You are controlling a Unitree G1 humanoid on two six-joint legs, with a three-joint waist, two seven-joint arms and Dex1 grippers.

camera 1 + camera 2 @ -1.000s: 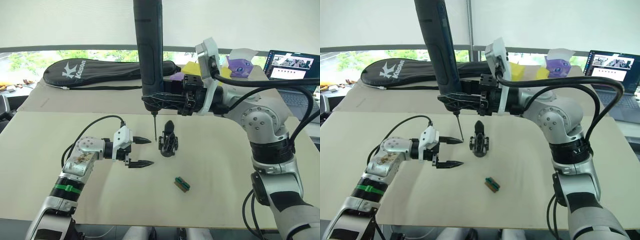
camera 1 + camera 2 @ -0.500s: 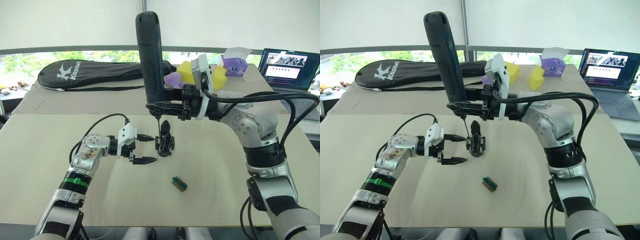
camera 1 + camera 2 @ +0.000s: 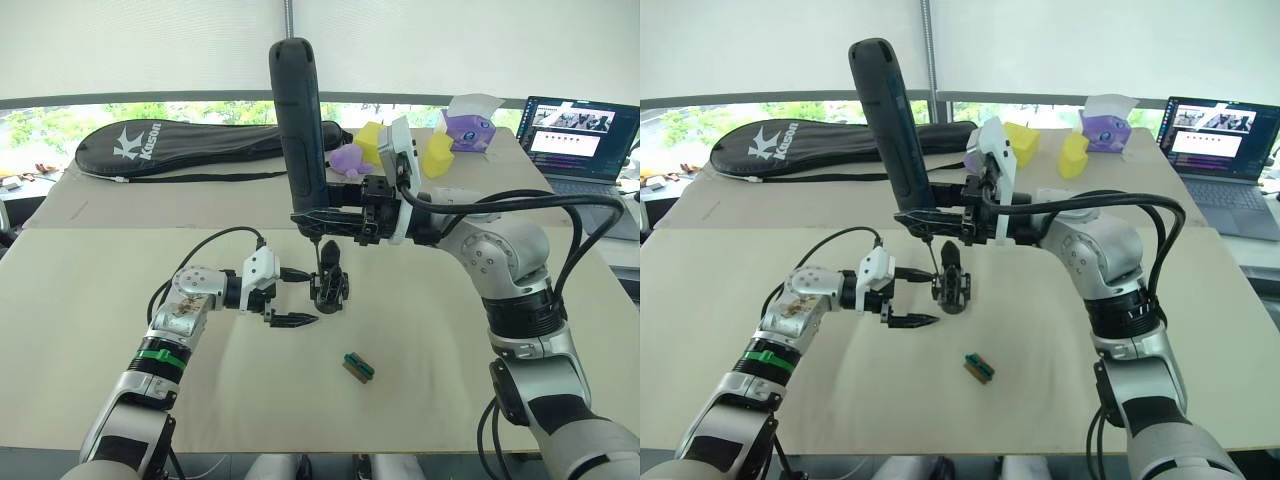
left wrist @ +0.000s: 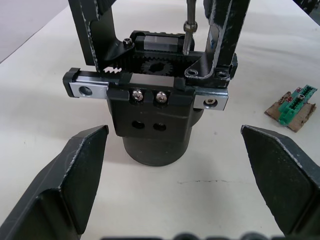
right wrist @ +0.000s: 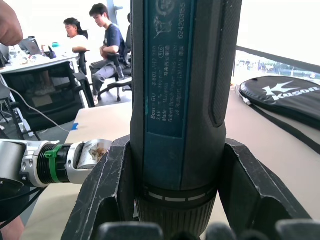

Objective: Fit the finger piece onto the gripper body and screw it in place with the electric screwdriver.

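Note:
The gripper body stands upright on the beige table, a small black part with a toothed rail. A black finger piece rises from that rail. My right gripper is shut on the lower end of the electric screwdriver, which it holds upright. The thin bit comes down onto the top of the body beside the finger piece. My left gripper is open just left of the body. Its fingers stand on either side of the base without touching it.
A small green-and-brown block lies on the table in front of the body. At the back are a black racket bag, yellow and purple toys and an open laptop. People sit at desks in the right wrist view.
The screwdriver has come down, so its bit now reaches the gripper body. My left gripper has moved right, closer to the body, and stays open. The head camera has shifted.

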